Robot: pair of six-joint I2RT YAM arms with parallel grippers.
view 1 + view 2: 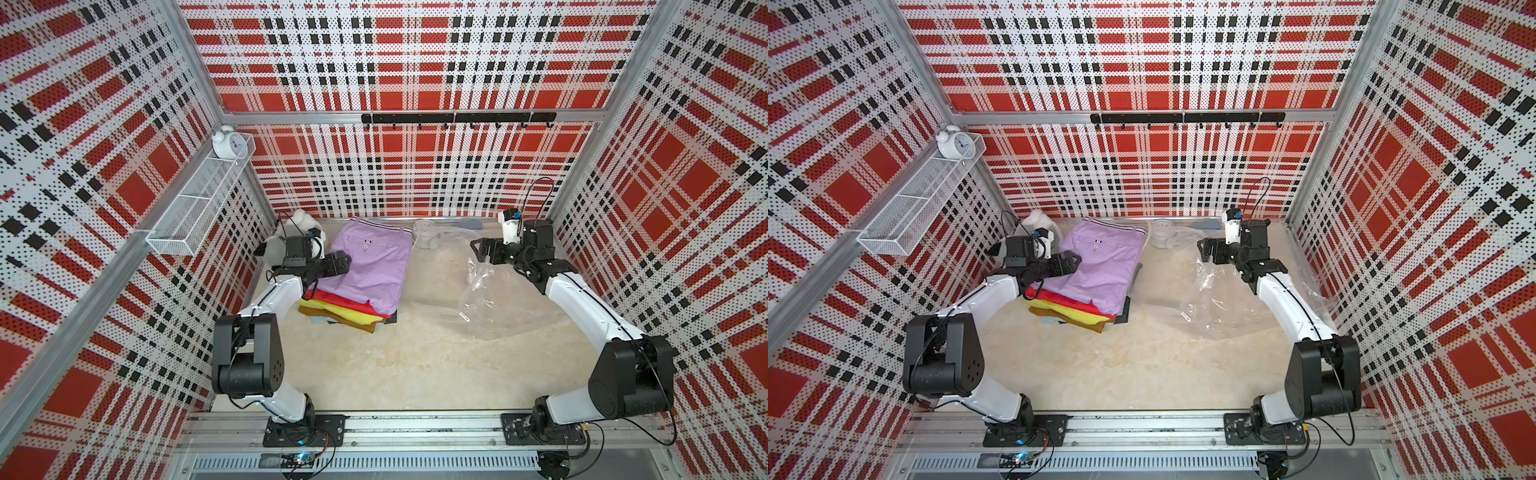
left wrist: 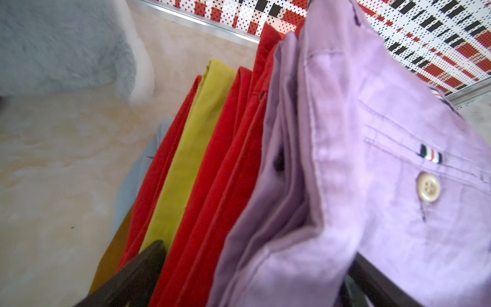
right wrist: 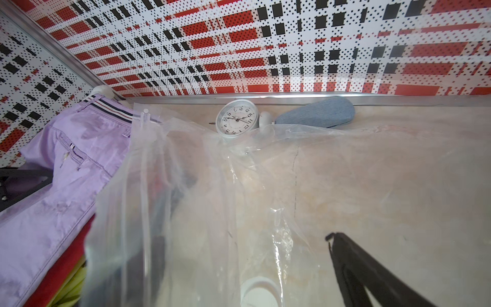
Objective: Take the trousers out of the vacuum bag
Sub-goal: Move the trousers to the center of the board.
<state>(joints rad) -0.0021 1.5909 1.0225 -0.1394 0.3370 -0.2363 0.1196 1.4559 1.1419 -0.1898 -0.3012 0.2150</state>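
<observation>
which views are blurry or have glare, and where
Left wrist view: the plush toy and the near edge of the lilac trousers are soft. Right wrist view: the vacuum bag glints and hazes what is behind it; the clock is sharp. Both top views: sharp, evenly lit.

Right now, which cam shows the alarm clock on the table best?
Right wrist: the clock faces the lens with its dial readable, and its lower edge sits behind the vacuum bag. In both top views it is a small white shape, dial unreadable. Left wrist does not show it.
</observation>
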